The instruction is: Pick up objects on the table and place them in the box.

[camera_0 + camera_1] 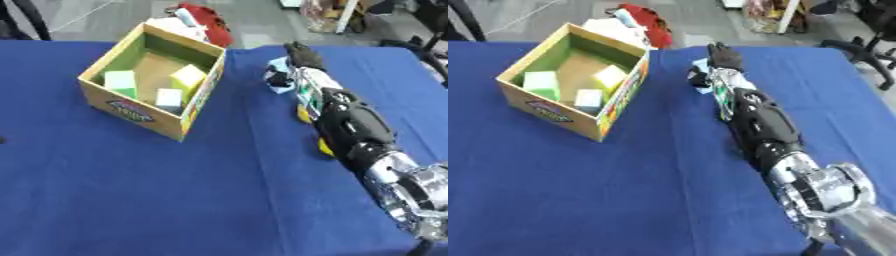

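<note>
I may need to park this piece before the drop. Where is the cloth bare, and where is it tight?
Bare blue cloth spans the whole near side, in front of the box and left of the right arm. A narrower bare strip runs between the box's right wall and the right robot hand. Crowded: inside the box, with three blocks, and under the arm, where something yellow peeks out.

Your table (175, 200) is blue; the box (131, 111) is tan outside, green inside, holding pale green, yellow and light-blue blocks.

Black forearm (354, 125), silver joint (824, 187), black hand (302, 54).
</note>
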`<state>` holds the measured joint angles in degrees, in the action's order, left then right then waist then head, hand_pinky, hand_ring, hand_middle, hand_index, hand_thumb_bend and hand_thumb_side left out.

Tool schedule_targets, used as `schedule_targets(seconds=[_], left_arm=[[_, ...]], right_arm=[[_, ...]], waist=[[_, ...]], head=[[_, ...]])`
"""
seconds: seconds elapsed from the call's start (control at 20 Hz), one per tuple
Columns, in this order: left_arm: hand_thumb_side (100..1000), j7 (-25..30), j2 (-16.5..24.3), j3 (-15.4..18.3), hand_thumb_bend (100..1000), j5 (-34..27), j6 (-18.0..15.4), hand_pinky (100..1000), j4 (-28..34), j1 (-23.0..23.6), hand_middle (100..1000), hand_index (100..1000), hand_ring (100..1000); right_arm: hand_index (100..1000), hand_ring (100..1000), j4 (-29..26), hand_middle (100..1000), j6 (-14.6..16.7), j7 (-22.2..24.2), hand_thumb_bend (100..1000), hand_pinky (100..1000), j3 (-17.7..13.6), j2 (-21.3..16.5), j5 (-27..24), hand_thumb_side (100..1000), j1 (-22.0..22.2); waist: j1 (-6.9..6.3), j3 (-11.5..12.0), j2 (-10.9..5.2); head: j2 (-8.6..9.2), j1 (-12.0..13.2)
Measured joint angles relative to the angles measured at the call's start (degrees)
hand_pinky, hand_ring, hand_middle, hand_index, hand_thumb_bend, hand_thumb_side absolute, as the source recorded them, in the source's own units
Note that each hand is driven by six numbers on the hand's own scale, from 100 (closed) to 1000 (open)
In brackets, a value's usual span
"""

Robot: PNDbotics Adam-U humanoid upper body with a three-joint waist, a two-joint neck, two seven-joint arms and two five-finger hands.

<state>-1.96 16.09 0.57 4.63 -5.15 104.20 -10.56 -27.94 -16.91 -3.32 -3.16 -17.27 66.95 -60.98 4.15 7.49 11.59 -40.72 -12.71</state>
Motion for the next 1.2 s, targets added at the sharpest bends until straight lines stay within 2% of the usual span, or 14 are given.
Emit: schedule_targets(seconds=[0.5, 0.7, 0.85, 0.9, 1.0, 1.1, 1.2], left_arm=[[694, 0.0, 0.0, 0.0, 100, 0.0, 0.0, 688, 0.0, 0.0, 580, 782, 580], [694, 0.0, 0.0, 0.0, 100, 0.0, 0.0, 688, 0.0, 0.0, 579, 782, 579], [694, 0.0, 0.0, 0.0, 100, 0.0, 0.0, 688, 0.0, 0.0, 579, 782, 579], [694, 0.0, 0.0, 0.0, 100, 0.0, 0.0, 688, 0.0, 0.0, 579, 782, 579], [695, 0.0, 0.0, 0.0, 100, 0.0, 0.0, 688, 0.0, 0.0, 579, 782, 579], [695, 0.0, 0.0, 0.0, 100, 0.0, 0.0, 688, 0.0, 0.0, 579, 782, 579], [694, 0.0, 0.0, 0.0, 100, 0.0, 0.0, 688, 0.0, 0.0, 579, 782, 579]], right_arm=[[1000, 964, 2.5, 984, -1.2, -2.2, 100, 908, 0.0, -0.3, -2.3, 585, 0.5], [1000, 957, 3.2, 991, -1.5, -2.1, 100, 895, 0.0, -0.4, -3.1, 647, 0.5], [1000, 932, 3.6, 957, -1.7, -1.3, 100, 872, 0.0, -0.7, -4.6, 694, 0.5], [1000, 914, 3.7, 925, -1.6, -0.7, 100, 862, 0.0, -0.8, -5.2, 689, 0.5], [1000, 847, 3.8, 804, -1.2, 0.6, 100, 813, 0.0, -1.1, -6.2, 619, 0.4], [1000, 774, 3.8, 672, -0.8, 1.4, 100, 750, 0.0, -1.3, -7.0, 536, 0.2], [992, 682, 3.6, 523, -0.7, 1.3, 100, 687, 0.0, -1.3, -7.8, 411, 0.3]], waist=[[0.0, -0.1, 0.0], [0.0, -0.1, 0.0], [0.0, -0.1, 0.0], [0.0, -0.1, 0.0], [0.0, -0.1, 0.0], [0.0, -0.1, 0.0], [0.0, -0.1, 0.0]], head=[[0.01, 0.3], [0.01, 0.3], [0.01, 0.3], [0.01, 0.4], [0.01, 0.4], [0.01, 0.4], [0.01, 0.4]])
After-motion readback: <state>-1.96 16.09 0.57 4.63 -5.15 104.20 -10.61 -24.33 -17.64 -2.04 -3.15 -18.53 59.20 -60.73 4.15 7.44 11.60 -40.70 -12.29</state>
